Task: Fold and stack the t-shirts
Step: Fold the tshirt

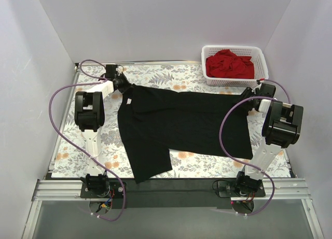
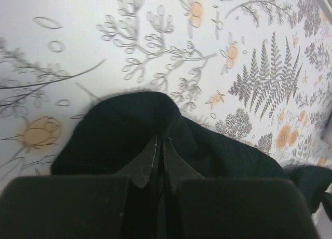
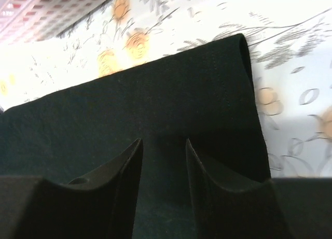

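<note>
Wrist cams: left gripper (image 2: 161, 141) clamps black t-shirt (image 2: 116, 122), right gripper (image 3: 163, 144) jaws apart; top cam best shows red t-shirt (image 1: 229, 65)

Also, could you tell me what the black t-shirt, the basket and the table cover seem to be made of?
Black t-shirt: soft matte knit cloth, probably cotton; it drapes and wrinkles, and its edge is stitched.
Basket: white moulded plastic, slightly glossy, with rigid lattice walls.
Table cover: a smooth printed sheet, perhaps vinyl or oilcloth; it has a flat floral pattern with light glare.
</note>
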`<state>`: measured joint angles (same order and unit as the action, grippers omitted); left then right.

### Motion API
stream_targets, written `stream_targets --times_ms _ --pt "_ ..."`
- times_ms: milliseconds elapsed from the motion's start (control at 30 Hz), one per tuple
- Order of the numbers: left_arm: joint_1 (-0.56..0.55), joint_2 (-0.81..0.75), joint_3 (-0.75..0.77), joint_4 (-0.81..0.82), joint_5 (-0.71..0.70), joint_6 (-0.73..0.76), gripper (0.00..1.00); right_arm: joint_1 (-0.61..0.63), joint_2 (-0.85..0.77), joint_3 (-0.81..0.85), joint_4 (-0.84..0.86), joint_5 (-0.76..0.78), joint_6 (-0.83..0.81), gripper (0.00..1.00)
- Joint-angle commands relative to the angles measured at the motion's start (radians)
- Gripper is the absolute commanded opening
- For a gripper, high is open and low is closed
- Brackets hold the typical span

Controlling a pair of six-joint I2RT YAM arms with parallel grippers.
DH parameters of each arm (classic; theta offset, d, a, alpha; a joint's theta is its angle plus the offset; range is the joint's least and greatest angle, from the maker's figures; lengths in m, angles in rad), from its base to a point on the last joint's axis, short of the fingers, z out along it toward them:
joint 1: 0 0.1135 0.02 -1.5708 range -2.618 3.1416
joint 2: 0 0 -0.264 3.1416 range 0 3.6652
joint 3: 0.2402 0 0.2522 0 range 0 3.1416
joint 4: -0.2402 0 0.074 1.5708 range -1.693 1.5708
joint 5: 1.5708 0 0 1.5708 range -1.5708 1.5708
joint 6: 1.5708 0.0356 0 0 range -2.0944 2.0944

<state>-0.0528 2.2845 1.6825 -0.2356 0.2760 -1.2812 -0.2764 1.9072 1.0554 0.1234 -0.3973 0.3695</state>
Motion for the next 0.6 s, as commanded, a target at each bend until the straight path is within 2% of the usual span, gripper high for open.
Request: stream_targets --times_ms 0,333,500,567 --pt "0.086 -0.057 -0.055 0.048 -0.037 -0.073 0.0 -0.044 0.027 -0.003 0.021 0.046 0.002 0.4" --pt "0.139 -0.074 -0.101 0.099 -0.014 -0.139 0.0 -0.063 0.032 0.017 0.021 0.026 0.019 0.4" --pt "0.139 -0.071 -0.075 0.12 0.063 -0.135 0.16 -0.057 -0.002 0.04 0.01 0.0 0.003 0.4" --pt "0.137 -0.089 -0.073 0.121 0.08 -0.129 0.27 -0.044 -0.033 0.052 -0.002 -0.003 -0.009 0.4"
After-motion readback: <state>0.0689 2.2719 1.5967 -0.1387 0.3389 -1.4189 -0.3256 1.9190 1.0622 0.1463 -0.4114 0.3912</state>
